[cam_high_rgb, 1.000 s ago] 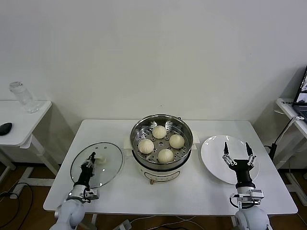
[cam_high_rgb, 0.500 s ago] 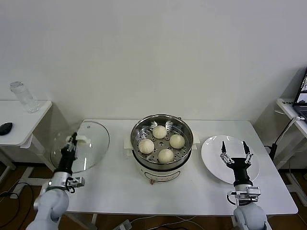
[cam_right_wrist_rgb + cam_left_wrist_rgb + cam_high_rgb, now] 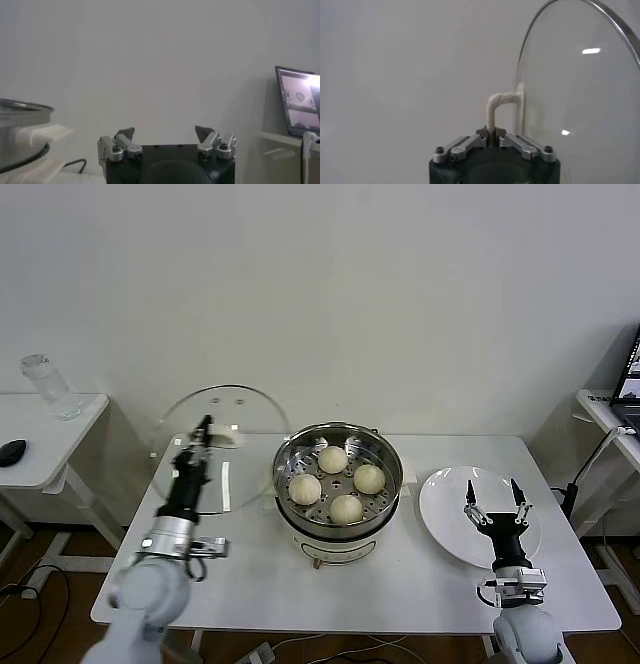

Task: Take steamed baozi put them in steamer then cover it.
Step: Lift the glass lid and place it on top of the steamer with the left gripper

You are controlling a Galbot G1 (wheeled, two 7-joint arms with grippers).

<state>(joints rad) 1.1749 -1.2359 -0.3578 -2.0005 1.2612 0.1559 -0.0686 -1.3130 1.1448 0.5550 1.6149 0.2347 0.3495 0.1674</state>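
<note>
Head view first, and we see the white table (image 3: 250,584) filling the middle of the scene, with the steamer (image 3: 338,484) standing at its centre, toward the back edge. Left of the steamer, the cover (image 3: 222,452) is up in the air above the table's left half, tipped only somewhat, its glass face turned toward us. On the right half of the tabletop lies a white plate (image 3: 450,504), bare where we can see it.

Inside the steamer's basket we count four steamed baozi (image 3: 346,508), set in a loose diamond, uncovered.

The left gripper (image 3: 196,446) is clenched on the cover's white handle (image 3: 501,104); in the left wrist view we see its fingers pinched tight on that bent stem.

The right gripper (image 3: 494,506) hangs over the plate near the table's right front, and in the right wrist view its fingers (image 3: 123,136) are spread wide with nothing between them.
</note>
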